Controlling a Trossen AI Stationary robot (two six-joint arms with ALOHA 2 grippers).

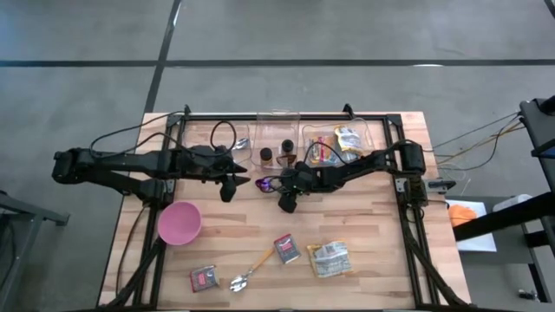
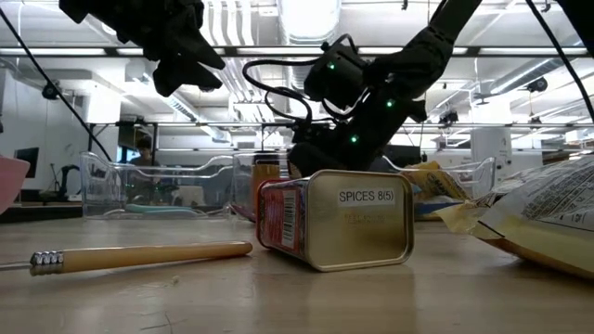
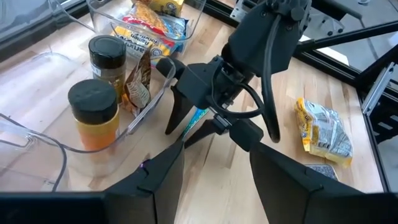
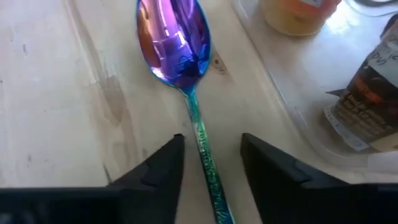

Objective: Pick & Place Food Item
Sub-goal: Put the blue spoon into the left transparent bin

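Note:
An iridescent purple-blue spoon (image 4: 174, 43) lies flat on the wooden table (image 1: 364, 225), next to a clear bin. My right gripper (image 4: 211, 146) slants down over it, open, one finger on each side of the spoon's handle (image 4: 200, 134), with a gap on both sides. In the left wrist view the same gripper (image 3: 186, 127) straddles the spoon (image 3: 198, 117). My left gripper (image 1: 230, 186) hangs open above the table just left of it, with nothing between its fingers. A yellow snack bag (image 1: 329, 258) and a spice tin (image 1: 287, 249) lie near the front.
Clear bins (image 1: 286, 130) at the back hold spice jars (image 3: 94, 115) and snack bags (image 1: 347, 139). A pink bowl (image 1: 179, 223), a dark packet (image 1: 204, 277) and a wood-handled spoon (image 1: 251, 270) lie toward the front. Black frame rails (image 1: 408, 208) run along the table's sides.

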